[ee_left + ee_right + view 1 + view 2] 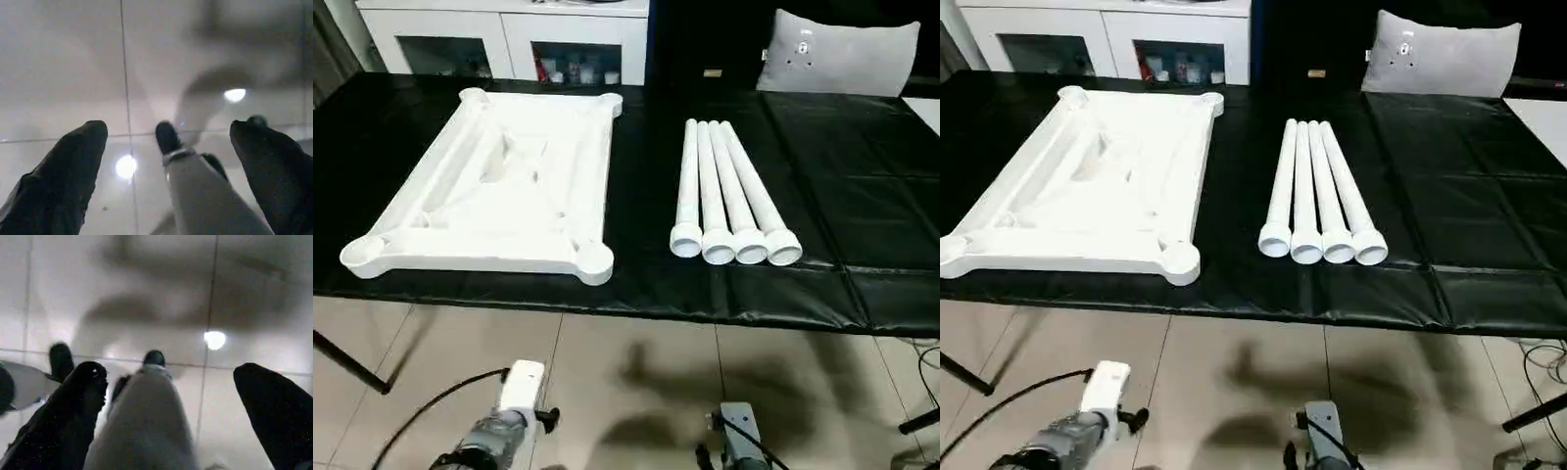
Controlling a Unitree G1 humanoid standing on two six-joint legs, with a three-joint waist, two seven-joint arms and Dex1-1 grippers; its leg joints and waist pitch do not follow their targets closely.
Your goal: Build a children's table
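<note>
Mostly clear layout: the white plastic rectangular tabletop (494, 186) lies underside up on the big black-covered work table (842, 215), ribs and round corner sockets showing, toward the robot's left; in the right eye view its near-left corner socket is cut off by the frame edge. Four long white tapered tube legs (729, 201) lie side by side, touching, well apart from the top on its right, open wide ends facing the table's near edge; far ends are narrow and hard to separate. Left gripper (168, 142) hangs over the pale tiled floor (636, 382), black fingers (66, 176) spread wide, nothing between them. Right gripper (171, 377) likewise over floor tiles, fingers (274, 411) wide apart, empty. Both are low, in front of the table edge, nowhere near the parts. Head views catch the silver forearms and parts of the grippers at the bottom edge, cropped. A blurred grey-white limb with dark tip sits between the fingers in each wrist view; can't tell what it is. White cabinet (509, 39) and grey cushion (842, 54) sit behind the table, partly cropped.
</note>
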